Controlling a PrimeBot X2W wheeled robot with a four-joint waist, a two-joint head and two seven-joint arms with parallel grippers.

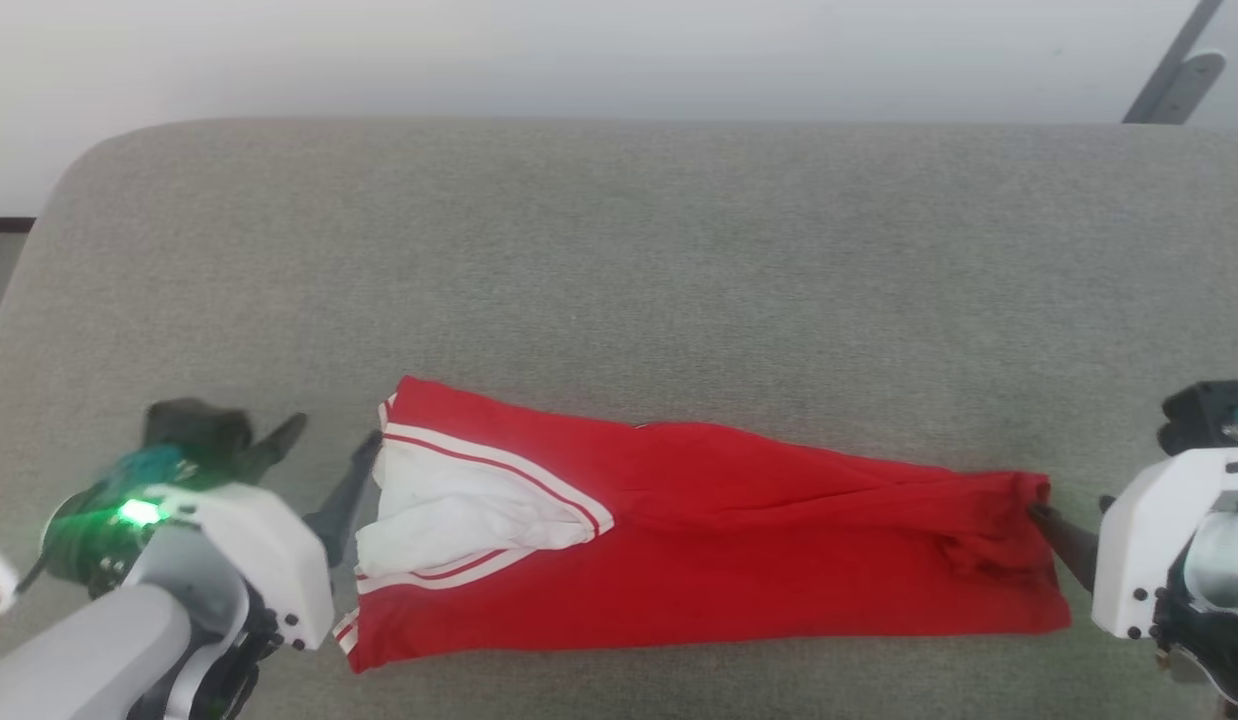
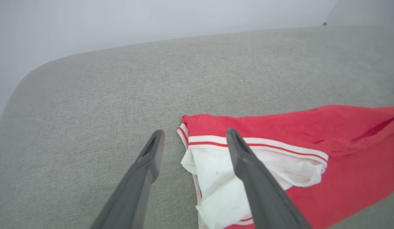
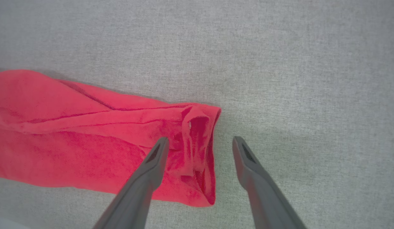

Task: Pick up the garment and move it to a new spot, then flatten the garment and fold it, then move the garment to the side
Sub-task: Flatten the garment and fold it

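Overhead, full folded length of garment

Look at your garment: it lies flat on the grey upholstered surface, folded into one long red band running left to right across the near side of your head view. It's wider at your left end and narrows toward the right, its far edge slanting down as it goes. On the left end, a white sleeve sits bunched on top of the red, edged by red-and-white striped trim. Long creases run through the middle, and the right-hand hem end is puckered and rumpled.
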